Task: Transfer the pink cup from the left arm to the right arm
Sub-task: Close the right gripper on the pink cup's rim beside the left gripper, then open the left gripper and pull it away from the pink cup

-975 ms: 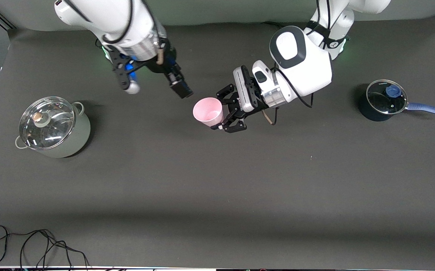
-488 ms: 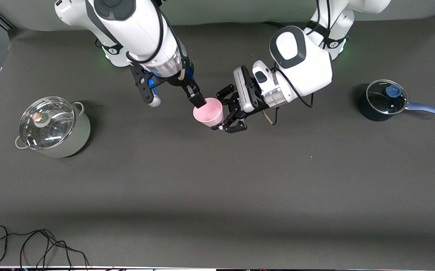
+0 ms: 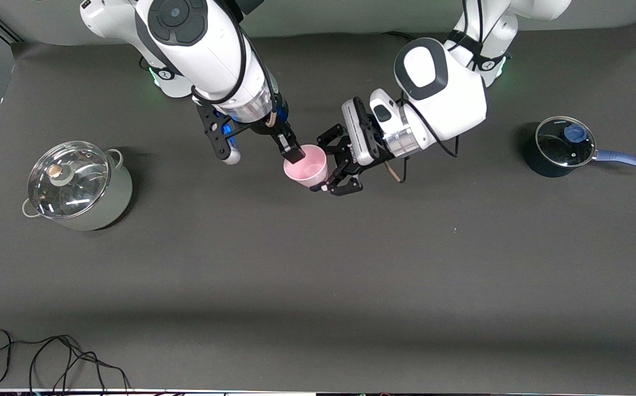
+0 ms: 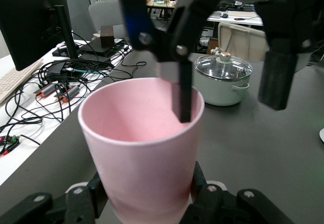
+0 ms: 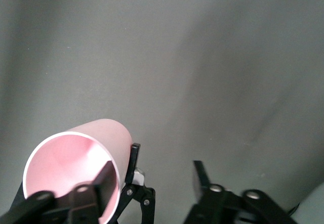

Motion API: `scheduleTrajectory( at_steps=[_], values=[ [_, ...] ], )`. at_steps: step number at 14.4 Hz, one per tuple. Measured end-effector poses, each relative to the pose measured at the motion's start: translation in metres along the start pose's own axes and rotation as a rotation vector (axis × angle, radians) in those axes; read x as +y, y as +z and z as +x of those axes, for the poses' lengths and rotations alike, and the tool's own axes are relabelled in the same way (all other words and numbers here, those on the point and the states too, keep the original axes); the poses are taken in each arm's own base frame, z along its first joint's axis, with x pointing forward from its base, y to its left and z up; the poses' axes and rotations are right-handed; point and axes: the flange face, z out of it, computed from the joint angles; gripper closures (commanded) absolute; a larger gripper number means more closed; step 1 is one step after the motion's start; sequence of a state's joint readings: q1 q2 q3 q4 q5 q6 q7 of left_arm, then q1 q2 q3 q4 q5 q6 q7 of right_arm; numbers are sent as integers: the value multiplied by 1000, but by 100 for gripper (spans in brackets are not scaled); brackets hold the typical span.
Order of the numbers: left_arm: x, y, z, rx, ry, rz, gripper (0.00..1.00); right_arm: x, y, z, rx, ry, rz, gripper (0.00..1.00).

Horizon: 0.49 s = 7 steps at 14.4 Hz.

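Two claws meet over mid-desk | left claw (image 3: 333, 171) pinches small pale pink plastic cup (image 3: 307, 165), mouth upward | right claw (image 3: 290, 154) spread, one finger (image 4: 183, 93) inside rim, one outside.

I hold the cup (image 3: 307, 165) up over the middle of the desk (image 3: 318, 264) in my left hand (image 3: 332, 168), closed around its lower body. My right hand (image 3: 290, 151) is above the cup, one finger (image 4: 181, 95) reaching down inside the rim. The lidded pot (image 3: 78, 186) stands toward my right arm's end, the saucepan (image 3: 563, 146) toward my left arm's end.
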<state>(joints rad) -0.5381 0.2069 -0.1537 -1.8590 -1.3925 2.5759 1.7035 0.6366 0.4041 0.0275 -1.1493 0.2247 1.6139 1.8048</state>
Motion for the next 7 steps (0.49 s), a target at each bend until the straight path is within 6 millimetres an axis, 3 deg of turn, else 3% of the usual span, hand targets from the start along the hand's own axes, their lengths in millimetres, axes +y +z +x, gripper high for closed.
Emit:
scheduleTrajectory(
  at_steps=[7],
  values=[
    [8,6,2,-1,6,-15,42,-6,-4,4,-6,8,37,100]
  ],
)
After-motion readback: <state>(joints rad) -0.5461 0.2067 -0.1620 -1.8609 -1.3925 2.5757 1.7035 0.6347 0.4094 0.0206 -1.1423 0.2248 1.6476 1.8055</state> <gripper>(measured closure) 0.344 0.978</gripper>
